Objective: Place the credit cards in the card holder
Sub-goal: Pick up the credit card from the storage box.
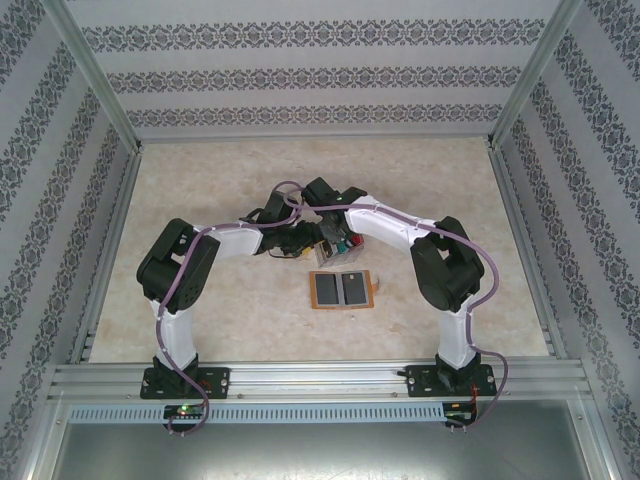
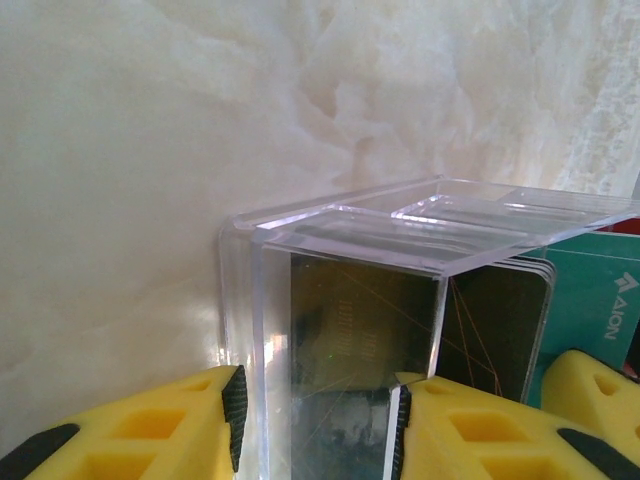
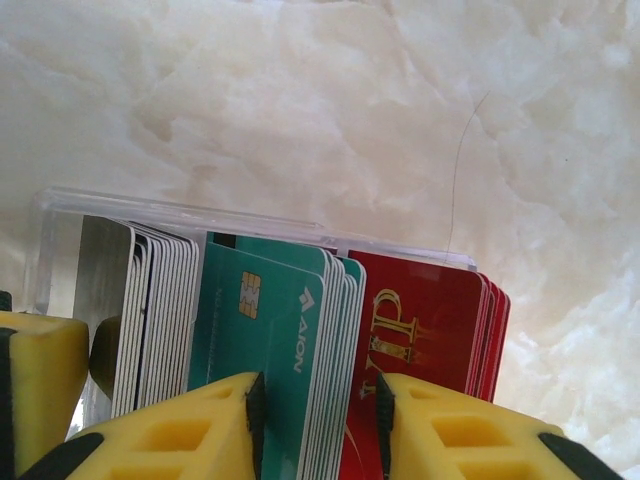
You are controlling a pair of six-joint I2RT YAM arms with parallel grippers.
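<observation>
Fingers (image 2: 200, 425) of left gripper (image 2: 320, 425) are seen clamped on clear box (image 2: 340, 225) corner. Right wrist: right gripper (image 3: 318, 425) is part open over teal credit cards (image 3: 265, 330); red cards (image 3: 430, 325) are stacked just right. Top: card holder (image 1: 342, 289) is laid open on table (image 1: 200, 190), near of both grippers.

Table (image 1: 450, 200) open around card holder (image 1: 342, 290), cards (image 3: 270, 330) packed in clear box (image 2: 330, 225)

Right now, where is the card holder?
Top view: the card holder lies open on the table, near its middle, just below the credit cards in the picture.
</observation>
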